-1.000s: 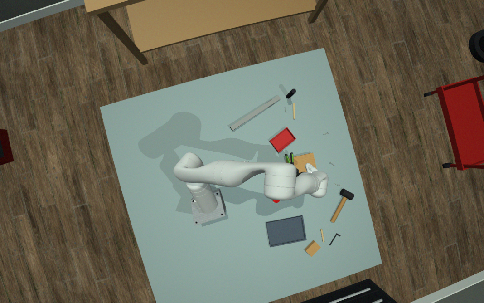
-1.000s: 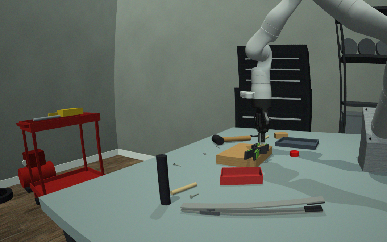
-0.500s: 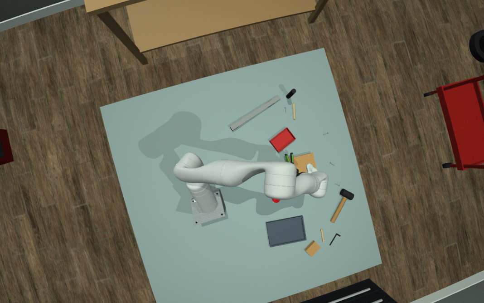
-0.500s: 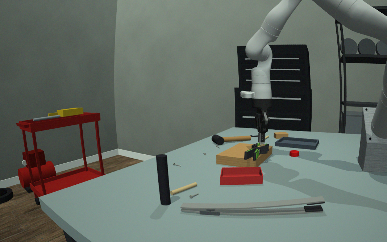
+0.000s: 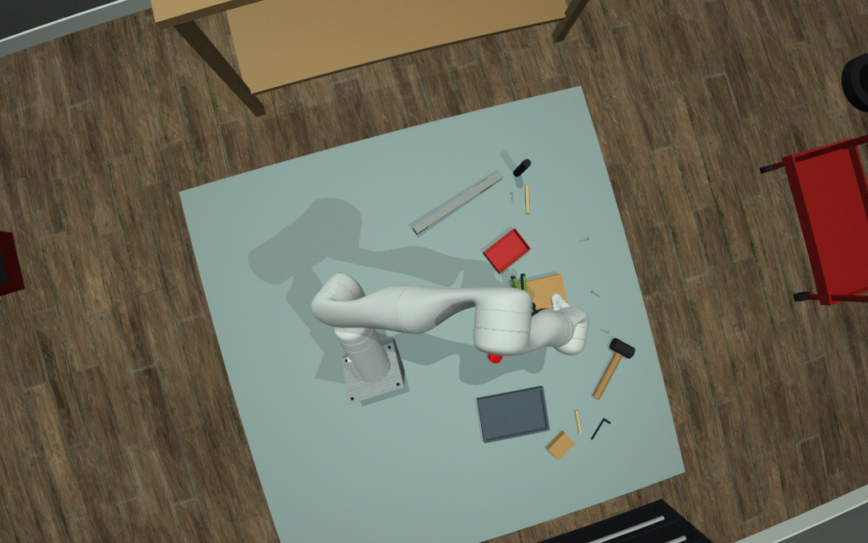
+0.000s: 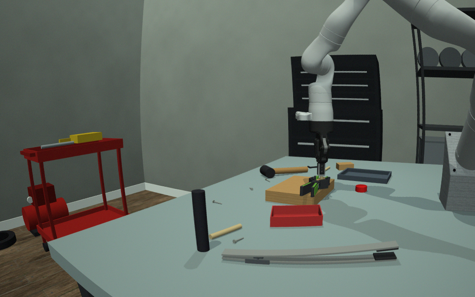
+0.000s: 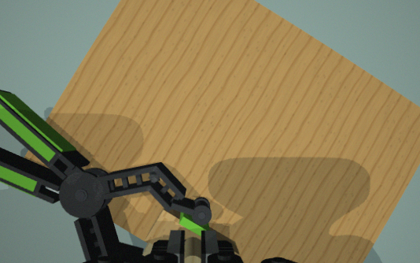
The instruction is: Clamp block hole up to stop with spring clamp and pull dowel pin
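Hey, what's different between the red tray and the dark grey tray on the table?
The red tray is bright red; the grey tray is dark slate. In the top view the red tray has the smaller outline and the grey tray the larger. The red one lies next to the bench board, on the ruler's side; the grey one lies farther off, past the red puck. Both are shallow, open rectangular trays, and nothing shows inside either.

The spring clamp (image 7: pixel 82 189) crowds the tool's (image 7: pixel 193 246) left.

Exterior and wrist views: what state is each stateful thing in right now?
Gripper: shut on the dowel pin.
Dowel pin: upright, between the fingers.
Spring clamp: on the bench board's edge, handles spread.
Bench board: flat on the table.
Black cylinder: standing upright.
Mallet: lying down.
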You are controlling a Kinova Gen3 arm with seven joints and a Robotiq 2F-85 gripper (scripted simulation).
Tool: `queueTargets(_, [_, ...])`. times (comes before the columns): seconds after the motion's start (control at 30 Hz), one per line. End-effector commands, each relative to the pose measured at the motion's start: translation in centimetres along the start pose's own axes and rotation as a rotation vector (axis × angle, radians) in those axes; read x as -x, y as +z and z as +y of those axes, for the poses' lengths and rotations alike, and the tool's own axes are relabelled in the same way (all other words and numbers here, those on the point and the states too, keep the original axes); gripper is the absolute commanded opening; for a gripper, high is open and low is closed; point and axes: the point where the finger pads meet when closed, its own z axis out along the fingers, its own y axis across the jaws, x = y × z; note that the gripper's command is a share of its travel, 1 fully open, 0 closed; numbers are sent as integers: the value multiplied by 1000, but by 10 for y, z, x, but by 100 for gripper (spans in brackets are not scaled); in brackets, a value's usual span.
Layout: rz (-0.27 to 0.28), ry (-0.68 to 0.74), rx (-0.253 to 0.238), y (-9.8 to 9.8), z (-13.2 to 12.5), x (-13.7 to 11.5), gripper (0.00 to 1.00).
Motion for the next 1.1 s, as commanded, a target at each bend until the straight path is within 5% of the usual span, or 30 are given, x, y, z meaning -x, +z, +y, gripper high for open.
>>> queueTargets(0.0, [3,20,9,-2,2,-2,10])
queueTargets(1.07, [4,171,8,-2,2,-1,10])
